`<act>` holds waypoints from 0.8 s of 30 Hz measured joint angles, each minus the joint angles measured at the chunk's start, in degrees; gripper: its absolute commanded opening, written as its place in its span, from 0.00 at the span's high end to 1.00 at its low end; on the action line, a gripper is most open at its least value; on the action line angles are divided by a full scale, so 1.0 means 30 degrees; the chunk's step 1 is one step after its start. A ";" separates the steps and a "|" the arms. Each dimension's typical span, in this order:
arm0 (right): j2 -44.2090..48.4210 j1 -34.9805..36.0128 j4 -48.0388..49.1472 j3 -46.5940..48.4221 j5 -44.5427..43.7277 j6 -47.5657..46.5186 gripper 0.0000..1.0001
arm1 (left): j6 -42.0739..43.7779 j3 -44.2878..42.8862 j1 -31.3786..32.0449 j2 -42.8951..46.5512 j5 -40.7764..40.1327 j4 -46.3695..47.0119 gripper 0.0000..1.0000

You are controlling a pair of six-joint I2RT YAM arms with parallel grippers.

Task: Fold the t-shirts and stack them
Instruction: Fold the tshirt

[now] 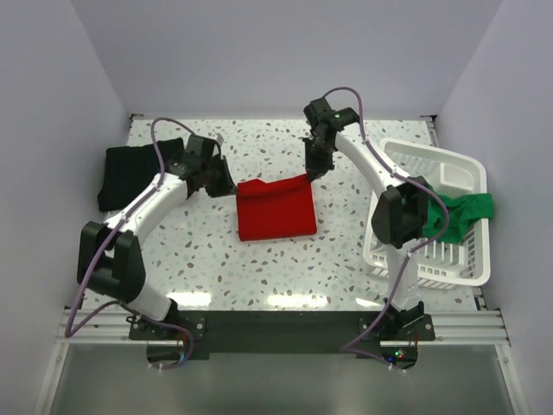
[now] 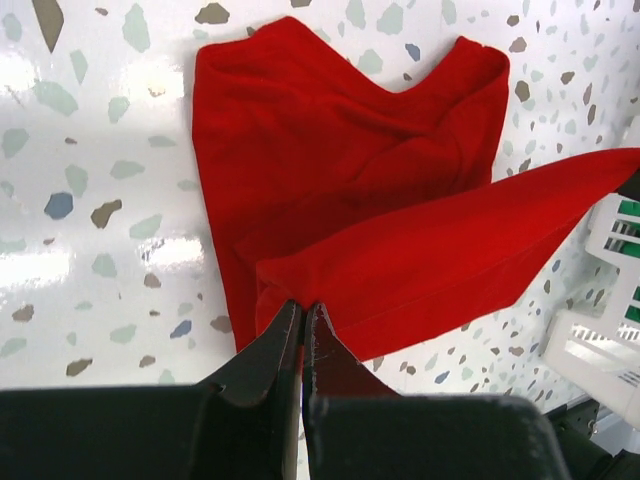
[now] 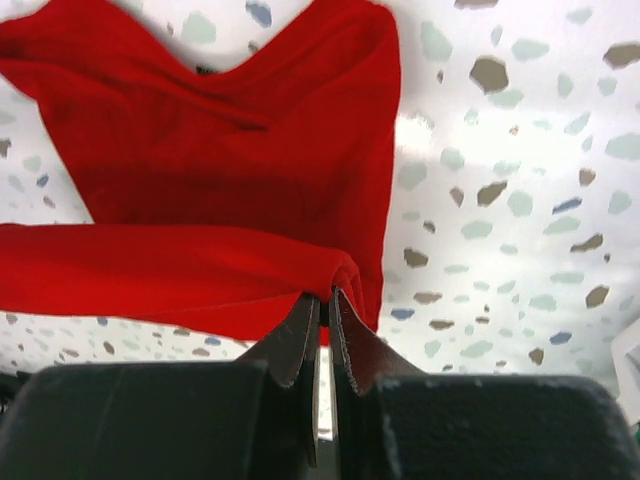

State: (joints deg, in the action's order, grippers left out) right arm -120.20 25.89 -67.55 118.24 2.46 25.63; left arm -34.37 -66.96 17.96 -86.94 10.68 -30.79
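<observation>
The red shirt [image 1: 275, 212] lies partly folded at the middle of the table [image 1: 259, 277], a roughly square patch of cloth. The left gripper [image 2: 302, 312] has its fingers pressed together on the shirt's edge, at the shirt's 10 o'clock corner in the top view. The right gripper [image 3: 322, 300] pinches a bunched fold at the 1 o'clock corner. Both wrist views show a red flap held above the lower layer and stretching sideways from the closed fingertips toward the other arm. The lower layer lies flat on the speckled tabletop, with two pointed corners at its far end.

The black shirt [image 1: 130, 173] sits in a dark heap at 9 o'clock from the red one, near the table's left edge and just beyond the left forearm, apart from the red cloth. At 3 o'clock stands the basket [image 1: 428, 272], white and slatted. The green shirt [image 1: 467, 207] is draped in it and over its right rim, partly hidden by the right arm.
</observation>
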 measured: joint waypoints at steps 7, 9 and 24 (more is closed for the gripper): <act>-0.2484 -0.0794 -0.0386 0.2484 0.0146 -0.0423 1.00 | 0.0328 -0.1333 -0.0525 -0.2535 0.0583 0.0568 1.00; -0.2900 -0.0998 -0.0386 0.2783 0.0306 -0.0466 1.00 | 0.0335 -0.1625 -0.0678 -0.2994 0.0663 0.0699 1.00; -0.5457 -0.1282 -0.0146 0.4284 0.1027 -0.0896 0.77 | 0.0357 -0.2011 -0.0969 -0.4575 -0.0364 0.1545 0.37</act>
State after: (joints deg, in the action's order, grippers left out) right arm -136.57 22.04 -67.99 131.09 5.54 22.94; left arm -33.30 -72.99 15.05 -100.66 9.58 -26.15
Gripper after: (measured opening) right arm 0.074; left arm 0.325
